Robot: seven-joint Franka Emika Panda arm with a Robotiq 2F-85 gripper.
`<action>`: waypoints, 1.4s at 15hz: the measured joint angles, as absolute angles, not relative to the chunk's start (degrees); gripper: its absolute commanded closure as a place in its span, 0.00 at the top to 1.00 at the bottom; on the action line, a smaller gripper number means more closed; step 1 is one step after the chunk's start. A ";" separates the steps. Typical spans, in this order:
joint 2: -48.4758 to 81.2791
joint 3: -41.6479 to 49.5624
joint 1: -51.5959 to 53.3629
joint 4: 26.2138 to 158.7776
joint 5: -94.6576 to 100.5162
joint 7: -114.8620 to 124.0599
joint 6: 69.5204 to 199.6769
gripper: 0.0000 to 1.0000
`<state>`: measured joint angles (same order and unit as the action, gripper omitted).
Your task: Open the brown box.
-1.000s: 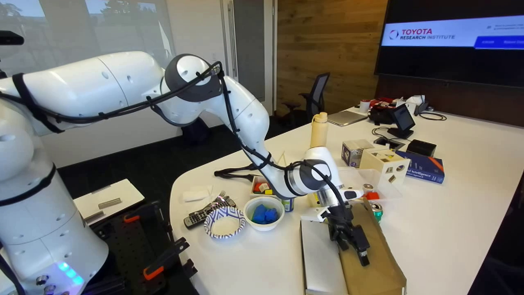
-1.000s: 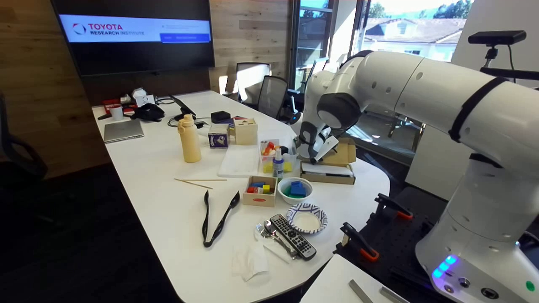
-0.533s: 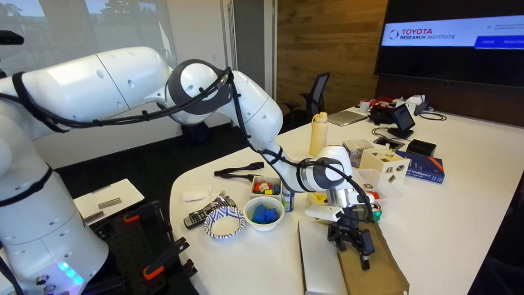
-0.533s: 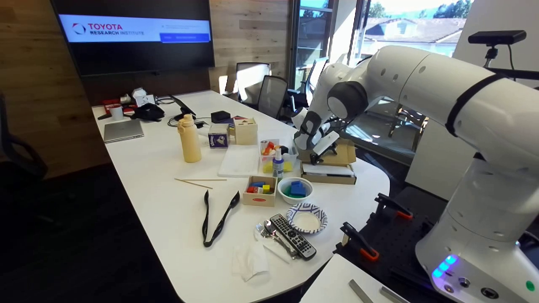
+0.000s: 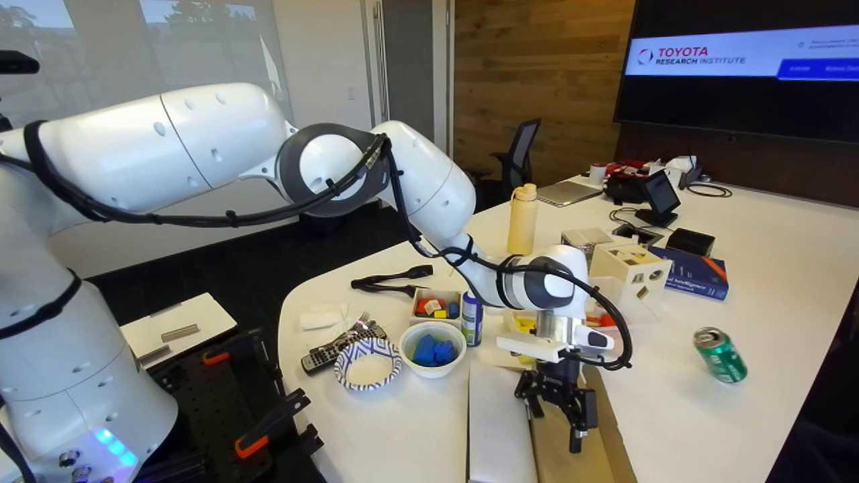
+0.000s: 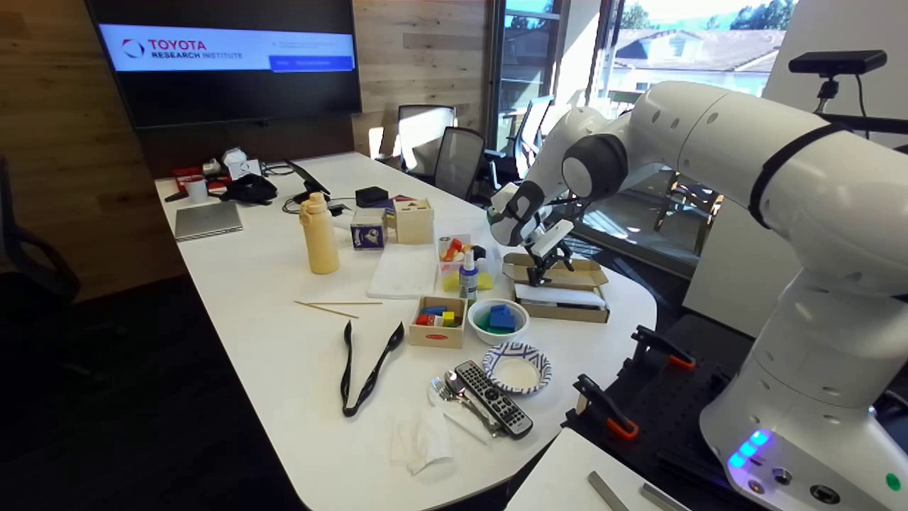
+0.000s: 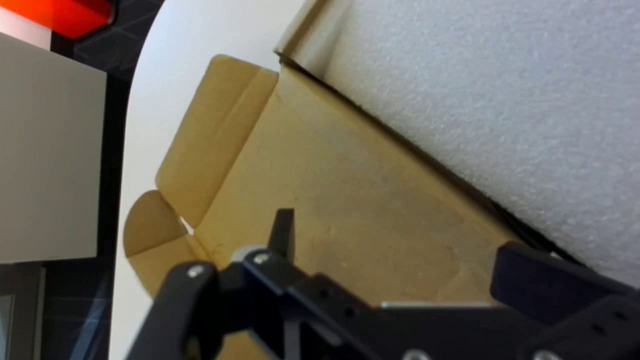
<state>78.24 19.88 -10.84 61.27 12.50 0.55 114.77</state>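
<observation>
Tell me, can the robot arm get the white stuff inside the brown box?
Probably yes. The brown box has its lid folded back, leaving the white stuff uncovered. The pincer looks open and empty over the lid, so it would likely just need to move across first.

The brown box point(image 6: 564, 313) lies open, a shallow rectangle of golden-tan cardboard, right of centre at mid-height in an exterior view. In an exterior view it runs off the bottom edge, its greyish-white inside point(image 5: 500, 429) to the left and its lid point(image 5: 594, 466) folded out to the right, though whether the lid lies flat or tilted cannot be told. In the wrist view the lid slants across the middle, faintly blotched, its creased flaps point(image 7: 215, 140) spread toward the left and the foam-textured inside filling the upper right.
</observation>
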 measured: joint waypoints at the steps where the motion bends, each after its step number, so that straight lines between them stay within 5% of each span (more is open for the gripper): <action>1: 78.67 19.49 -11.11 60.34 12.51 0.13 112.57 1.00; 10: 82.95 18.02 -12.57 52.11 12.73 -0.87 101.01 1.00; 21: 78.00 18.61 -9.59 53.07 14.55 -1.01 101.36 1.00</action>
<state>78.00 18.61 -9.59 53.07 14.55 -1.01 101.36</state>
